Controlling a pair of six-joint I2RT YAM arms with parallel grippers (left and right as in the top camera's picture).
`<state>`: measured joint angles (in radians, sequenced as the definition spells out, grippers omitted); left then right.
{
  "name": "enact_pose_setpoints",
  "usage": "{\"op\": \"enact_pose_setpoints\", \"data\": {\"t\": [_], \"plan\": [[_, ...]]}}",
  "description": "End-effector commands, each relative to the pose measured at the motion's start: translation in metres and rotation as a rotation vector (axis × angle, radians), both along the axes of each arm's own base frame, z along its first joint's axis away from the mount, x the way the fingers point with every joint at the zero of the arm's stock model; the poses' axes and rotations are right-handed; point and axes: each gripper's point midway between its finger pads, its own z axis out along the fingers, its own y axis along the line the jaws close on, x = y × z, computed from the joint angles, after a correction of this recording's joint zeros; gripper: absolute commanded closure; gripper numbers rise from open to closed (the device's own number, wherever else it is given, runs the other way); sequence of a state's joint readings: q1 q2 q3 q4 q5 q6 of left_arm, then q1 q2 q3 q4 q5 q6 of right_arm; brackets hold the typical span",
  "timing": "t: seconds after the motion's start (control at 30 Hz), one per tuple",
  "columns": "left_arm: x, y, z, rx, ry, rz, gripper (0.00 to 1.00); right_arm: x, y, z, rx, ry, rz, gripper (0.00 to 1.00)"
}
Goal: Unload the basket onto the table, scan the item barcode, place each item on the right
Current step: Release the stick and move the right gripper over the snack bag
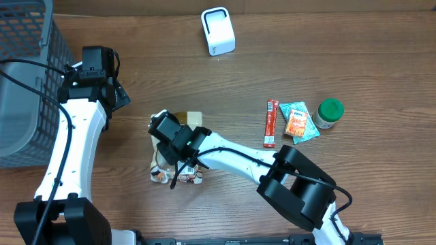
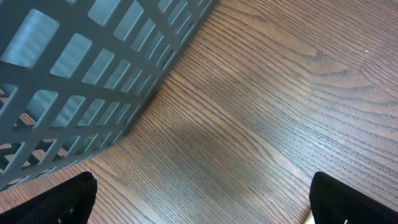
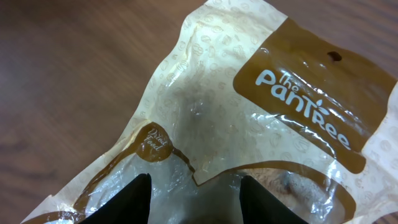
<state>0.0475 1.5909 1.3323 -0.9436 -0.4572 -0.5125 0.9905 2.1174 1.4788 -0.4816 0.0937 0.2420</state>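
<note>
The grey mesh basket sits at the far left corner of the wooden table. From where I stand I cannot make out whether anything lies inside it. The left gripper hangs just beside its wall, over bare wood, with its jaws spread wide and nothing between them.

The task's thing, a cream and brown pouch printed "The Pantree", lies near the middle of the table, directly under the right gripper. From above, the arm covers most of it, and only a pale corner and its lower end stick out. A clear patch in the pouch shows something pale inside, too blurred to name. The right jaws stand about half apart, with the pouch's film between the two dark fingers. I cannot tell whether they pinch it or only straddle it.

The white scanner stands at the far edge of the table, well apart from the pouch.

To the right lie a red stick pack, two small sachets overlapping each other, and just beside them a small jar with a green lid, its lid on.
</note>
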Motion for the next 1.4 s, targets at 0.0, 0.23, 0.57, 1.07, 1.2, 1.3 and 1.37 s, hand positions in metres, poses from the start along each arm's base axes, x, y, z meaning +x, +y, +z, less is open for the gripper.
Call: {"op": "enact_pose_setpoints", "data": {"t": [0.0, 0.23, 0.57, 1.07, 1.2, 1.3, 1.37], "plan": [[0.004, 0.001, 0.005, 0.019, -0.005, -0.013, 0.00, 0.027, -0.028, 0.001, -0.014, -0.009, -0.218, 0.53], [0.004, 0.001, 0.005, 0.019, -0.005, -0.013, 0.00, 0.041, -0.081, -0.010, -0.054, 0.102, -0.538, 0.52], [0.004, 0.001, 0.005, 0.019, -0.005, -0.013, 0.00, 0.038, -0.078, 0.062, 0.086, 0.099, -0.555, 0.46], [0.004, 0.001, 0.005, 0.019, -0.005, -0.013, 0.00, 0.040, -0.154, 0.101, 0.011, 0.130, -0.674, 0.33], [0.004, 0.001, 0.005, 0.019, -0.006, -0.013, 0.00, 0.046, -0.161, 0.100, 0.016, 0.135, -0.702, 0.26], [0.004, 0.001, 0.005, 0.018, -0.005, -0.013, 0.00, 0.045, -0.162, 0.100, 0.013, 0.136, -0.702, 0.24], [0.004, 0.001, 0.005, 0.019, -0.005, -0.013, 0.00, 0.045, -0.162, 0.100, 0.009, 0.138, -0.702, 0.21]]}}
